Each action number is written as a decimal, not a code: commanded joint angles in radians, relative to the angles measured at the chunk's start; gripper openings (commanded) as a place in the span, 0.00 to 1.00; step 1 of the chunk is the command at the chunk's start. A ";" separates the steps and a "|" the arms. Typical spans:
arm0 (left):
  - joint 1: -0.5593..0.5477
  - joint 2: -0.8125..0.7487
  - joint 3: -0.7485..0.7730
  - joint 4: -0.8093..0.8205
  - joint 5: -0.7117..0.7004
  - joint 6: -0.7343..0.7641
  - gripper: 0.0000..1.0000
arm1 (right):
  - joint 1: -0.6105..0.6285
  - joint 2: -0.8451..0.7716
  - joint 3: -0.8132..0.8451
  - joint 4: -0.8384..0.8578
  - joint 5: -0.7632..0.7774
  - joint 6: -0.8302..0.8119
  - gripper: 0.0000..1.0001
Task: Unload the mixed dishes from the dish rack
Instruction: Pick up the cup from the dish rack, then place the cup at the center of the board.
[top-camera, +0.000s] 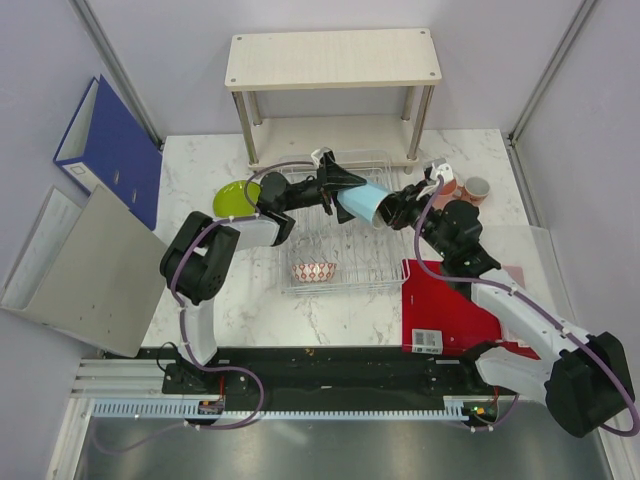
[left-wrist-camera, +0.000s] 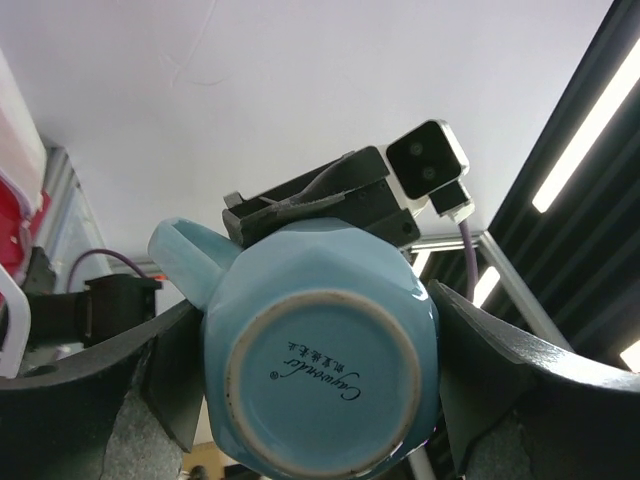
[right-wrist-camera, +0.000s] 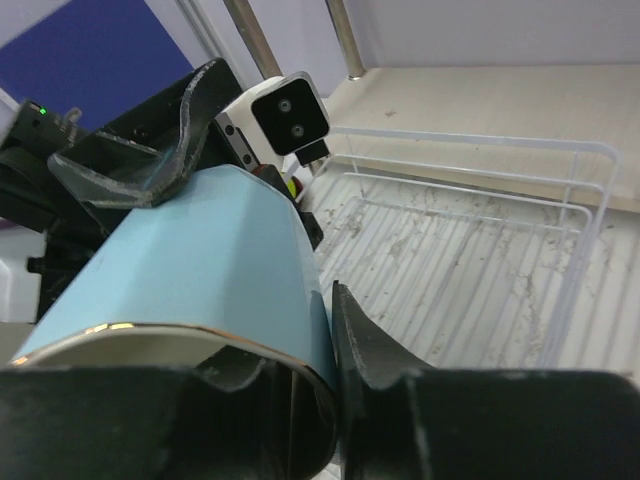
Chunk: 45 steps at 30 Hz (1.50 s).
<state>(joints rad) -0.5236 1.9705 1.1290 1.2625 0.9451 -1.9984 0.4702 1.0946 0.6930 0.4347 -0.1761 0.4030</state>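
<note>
Dish rack (top-camera: 372, 268) | white marble table (top-camera: 250, 300) | grey walls (top-camera: 300, 15) | light blue cup (top-camera: 362, 203) aloft

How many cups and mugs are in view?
3: light blue cup held above the dish rack; pink cup and terracotta mug on the table right of it. Others may be hidden.

The light blue cup (top-camera: 362, 203) is smooth and shiny, like glazed pottery, with a thin gold line round its rim. The ring under its bottom looks dull and bare. The fingers (left-wrist-camera: 500, 370) of the left gripper (left-wrist-camera: 318, 340) are dull black, rough and scratched. The dish rack (top-camera: 370, 262) is thin, shiny metal wire. The table (top-camera: 250, 310) looks like smooth white marble. The shelf (top-camera: 330, 58) is pale, dull wood.
</note>
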 joint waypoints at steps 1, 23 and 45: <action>-0.075 -0.018 0.038 0.400 0.089 0.066 0.02 | 0.027 0.008 0.031 0.096 -0.071 0.074 0.15; 0.141 0.036 -0.057 0.319 -0.071 0.073 0.99 | 0.027 -0.252 0.354 -0.364 0.156 0.050 0.00; 0.005 -0.823 -0.187 -1.305 -0.689 1.333 0.99 | -0.562 0.379 1.028 -1.044 0.620 0.402 0.00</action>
<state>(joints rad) -0.4847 1.2957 0.9619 0.3172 0.5674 -1.0084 0.0563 1.4258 1.5948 -0.5980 0.5652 0.6262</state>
